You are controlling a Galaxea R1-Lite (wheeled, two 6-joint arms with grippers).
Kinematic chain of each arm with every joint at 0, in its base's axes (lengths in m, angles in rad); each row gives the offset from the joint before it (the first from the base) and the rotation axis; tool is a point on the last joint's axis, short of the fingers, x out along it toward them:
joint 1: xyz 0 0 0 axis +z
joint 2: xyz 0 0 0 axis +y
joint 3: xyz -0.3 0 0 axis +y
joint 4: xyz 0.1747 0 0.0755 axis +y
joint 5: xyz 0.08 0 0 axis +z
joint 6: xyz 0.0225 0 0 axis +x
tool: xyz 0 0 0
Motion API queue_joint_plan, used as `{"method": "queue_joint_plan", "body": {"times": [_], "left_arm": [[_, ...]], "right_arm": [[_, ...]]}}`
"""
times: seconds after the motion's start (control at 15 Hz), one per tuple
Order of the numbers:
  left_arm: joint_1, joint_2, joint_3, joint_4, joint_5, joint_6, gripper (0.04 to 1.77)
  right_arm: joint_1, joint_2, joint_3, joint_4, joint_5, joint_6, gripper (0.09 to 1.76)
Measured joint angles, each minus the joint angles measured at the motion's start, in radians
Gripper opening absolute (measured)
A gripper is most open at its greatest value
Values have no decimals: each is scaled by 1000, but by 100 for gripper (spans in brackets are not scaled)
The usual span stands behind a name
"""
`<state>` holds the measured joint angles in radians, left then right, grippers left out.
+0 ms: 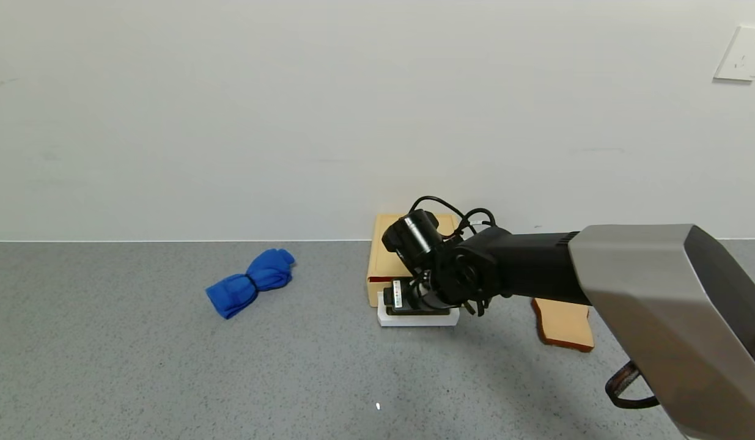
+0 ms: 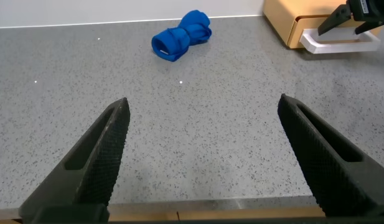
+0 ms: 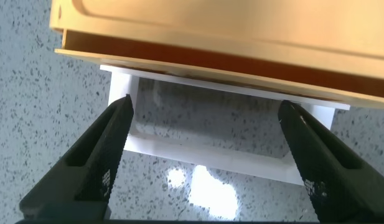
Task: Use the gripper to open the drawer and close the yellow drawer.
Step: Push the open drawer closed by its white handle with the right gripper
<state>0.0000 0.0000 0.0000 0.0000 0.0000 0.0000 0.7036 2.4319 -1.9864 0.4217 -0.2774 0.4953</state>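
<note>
A: Where is the drawer?

B: At the desk's far edge by the wall. Our right hand hangs over its white handle, fingers spread on either side, gripping nothing.

A: Procedure?

B: We judge: keep the fingers open against the front, push the drawer straight in so the box does not skid.

A: Left hand?

B: Spread, idle above bare desk.
</note>
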Motion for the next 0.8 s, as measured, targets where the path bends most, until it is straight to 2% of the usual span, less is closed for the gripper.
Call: {"method": "queue_joint_plan", "body": {"times": [0.27, 0.8], "left_arm": [[0, 0, 0, 0, 0, 0, 172], [0, 0, 0, 0, 0, 0, 172]], "right_arm": [[-12, 16, 0, -53, -26, -28, 171], [-11, 16, 0, -50, -24, -39, 171]]}}
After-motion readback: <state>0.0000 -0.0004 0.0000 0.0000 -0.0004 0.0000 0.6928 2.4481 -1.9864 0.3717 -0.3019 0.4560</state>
